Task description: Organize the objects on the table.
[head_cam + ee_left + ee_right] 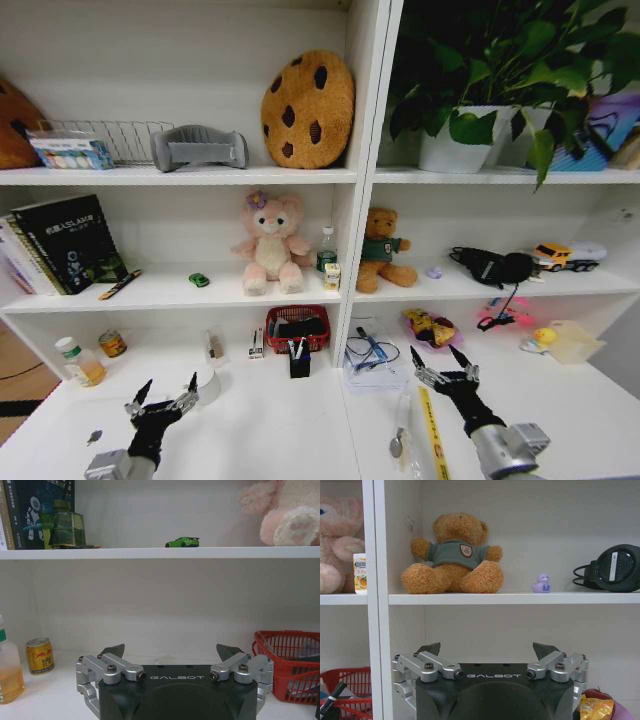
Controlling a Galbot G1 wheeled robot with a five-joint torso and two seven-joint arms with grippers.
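The white table (270,430) carries loose objects: a yellow ruler (433,432), a spoon (397,441), a blue pen with a cable (371,347) on paper, and a white cup (209,386). A tiny green toy car (199,280) (182,542) sits on the shelf above, near a dark pen (120,285). My left gripper (165,393) (170,651) hovers open over the table's front left, holding nothing. Over the front right my right gripper (441,359) (487,648) also stands open and empty, just right of the ruler's far end.
A red basket (297,327) and a black pen holder (299,361) stand at the back centre. A juice bottle (78,361) and a can (112,343) are back left. Snack packets (430,326), a yellow duck (543,338) and a clear tub (575,342) are back right.
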